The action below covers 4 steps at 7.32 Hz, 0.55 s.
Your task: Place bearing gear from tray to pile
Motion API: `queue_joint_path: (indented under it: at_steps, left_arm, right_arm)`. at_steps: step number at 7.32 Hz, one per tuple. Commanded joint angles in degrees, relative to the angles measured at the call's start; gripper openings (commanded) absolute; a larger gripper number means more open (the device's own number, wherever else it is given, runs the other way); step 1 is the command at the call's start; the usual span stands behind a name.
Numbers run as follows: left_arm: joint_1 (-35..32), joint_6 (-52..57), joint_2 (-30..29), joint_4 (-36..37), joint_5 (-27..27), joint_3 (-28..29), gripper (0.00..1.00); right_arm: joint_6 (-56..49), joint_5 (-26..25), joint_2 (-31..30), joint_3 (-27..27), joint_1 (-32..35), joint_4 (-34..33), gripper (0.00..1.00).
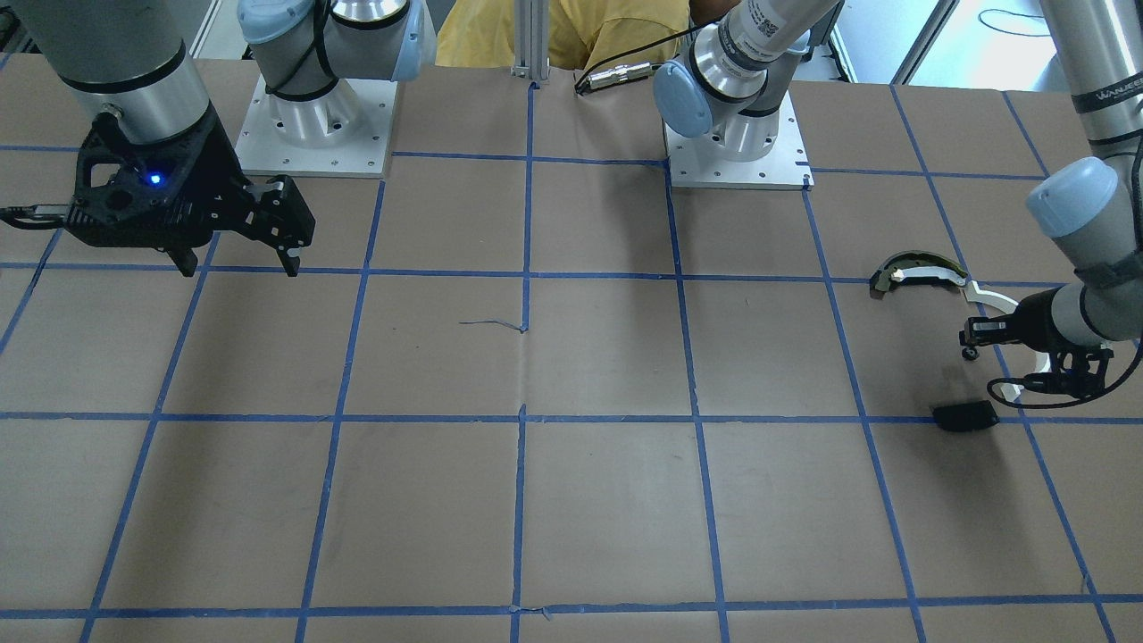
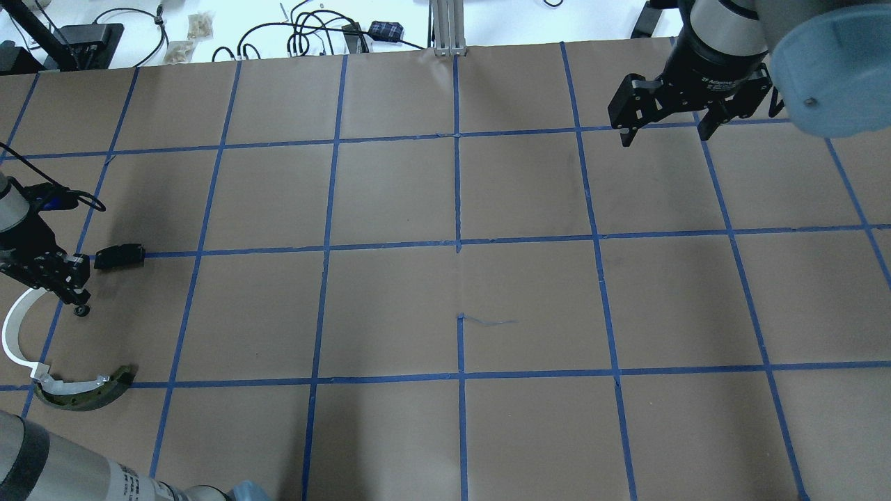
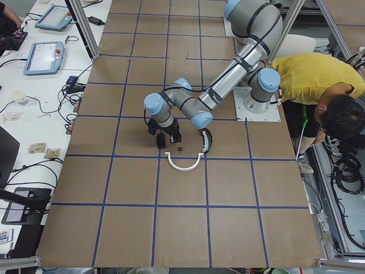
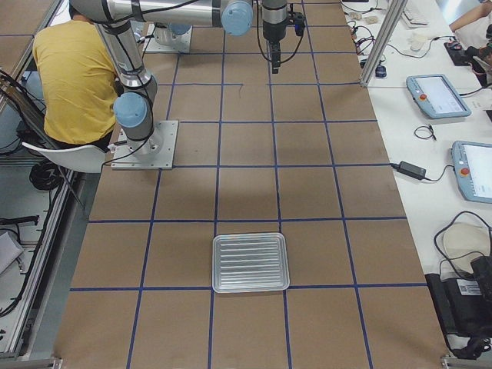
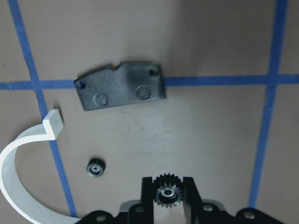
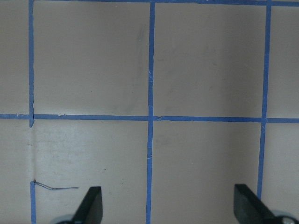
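The robot's left gripper (image 5: 167, 180) clamps a toothed bearing gear (image 5: 164, 194) between its two fingers, holding it near a flat black plate (image 5: 120, 86), on the side of the plate that faces the robot. The plate lies across a line of blue tape (image 5: 219, 80) on the brown table (image 2: 529, 306) and belongs to the pile of loose parts. A second small gear (image 5: 95, 166) lies on the table close to the plate, just beside the hooked end of a white curved strip (image 5: 16, 151). Past the strip, farther from the plate, lies an olive-and-white arc piece (image 2: 87, 394); its tip is just beside the strip's far end, and whether the two touch cannot be told. The ridged metal tray (image 4: 250, 263) sits well apart from the plate, towards the table's opposite end. Also far from the plate, the right gripper (image 2: 663, 138) hangs over bare table with its fingers spread wide and nothing between them. A person in a yellow shirt (image 3: 313, 77) sits behind the robot's bases.
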Motion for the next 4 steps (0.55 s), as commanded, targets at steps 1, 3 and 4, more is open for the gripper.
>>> queue_joint_path:
  at_steps: [1, 3, 4]
  left_arm:
    - [0.28, -0.05, -1.82, 0.50, 0.10, -0.33, 0.00]
    - [0.20, -0.23, -3.05, 2.16, 0.10, -0.33, 0.00]
    - [0.20, 0.03, -3.23, 2.09, 0.45, -0.24, 0.00]
  right_arm:
    - [0.01, 0.00, 0.00, 0.09, 0.00, 0.05, 1.00]
    - [0.01, 0.00, 0.00, 0.09, 0.00, 0.05, 1.00]
    - [0.01, 0.00, 0.00, 0.09, 0.09, 0.05, 1.00]
